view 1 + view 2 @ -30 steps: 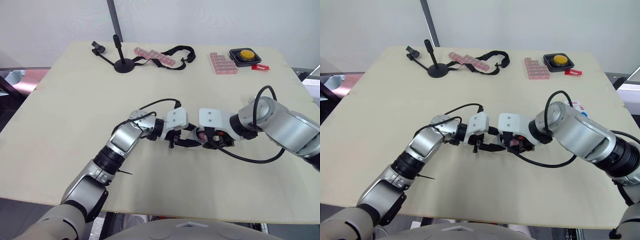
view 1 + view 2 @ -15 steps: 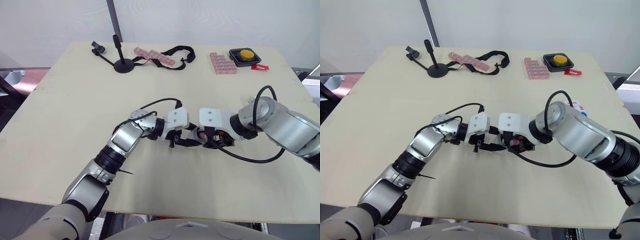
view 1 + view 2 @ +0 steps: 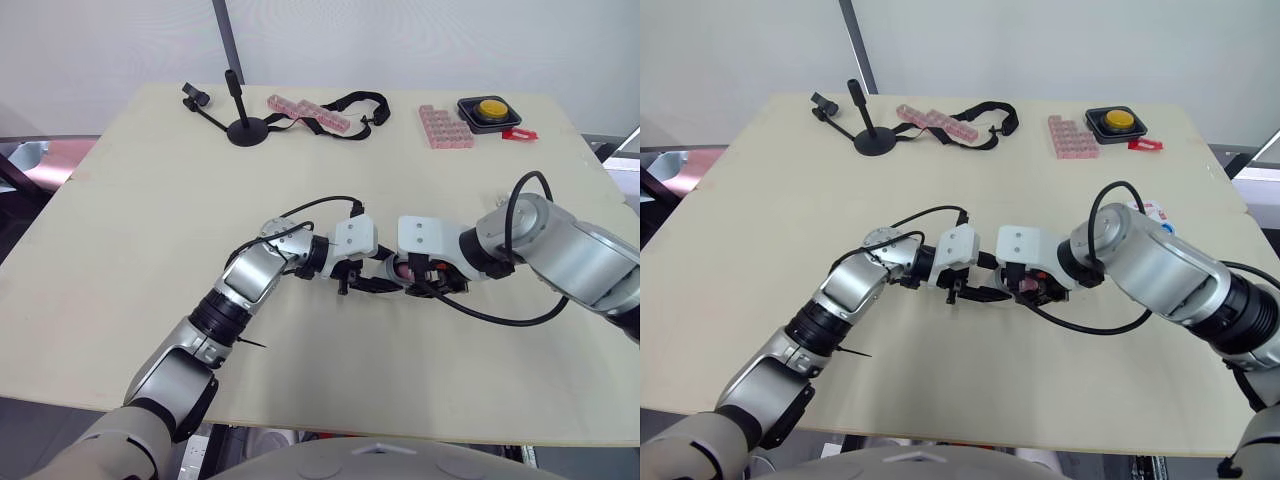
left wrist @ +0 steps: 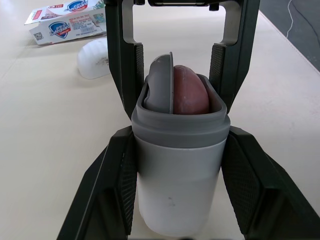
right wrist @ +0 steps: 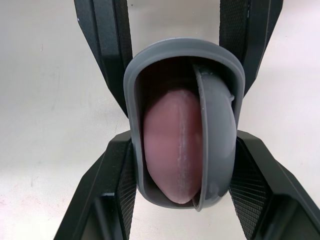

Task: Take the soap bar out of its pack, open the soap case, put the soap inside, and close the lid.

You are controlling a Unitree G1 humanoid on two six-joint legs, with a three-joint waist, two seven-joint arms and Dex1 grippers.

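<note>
The soap case (image 4: 177, 190), white with a grey rim, is held level just above the table's middle (image 3: 398, 270). My left gripper (image 4: 177, 135) is shut on its white body. My right gripper (image 5: 182, 137) faces it from the other side, fingers (image 4: 127, 65) pressed against the grey rim, shut on the same case. Inside the open end sits the pink soap bar (image 5: 172, 145) beside a grey insert (image 5: 217, 140). The empty soap pack (image 4: 65, 22) and a white rounded cap (image 4: 95, 60) lie on the table behind the right arm.
At the table's far edge stand a black stand (image 3: 245, 128), a black strap (image 3: 350, 100), two strips of pink blocks (image 3: 310, 112) (image 3: 445, 127) and a yellow button box (image 3: 490, 110). The soap pack (image 3: 1152, 212) lies near the right edge.
</note>
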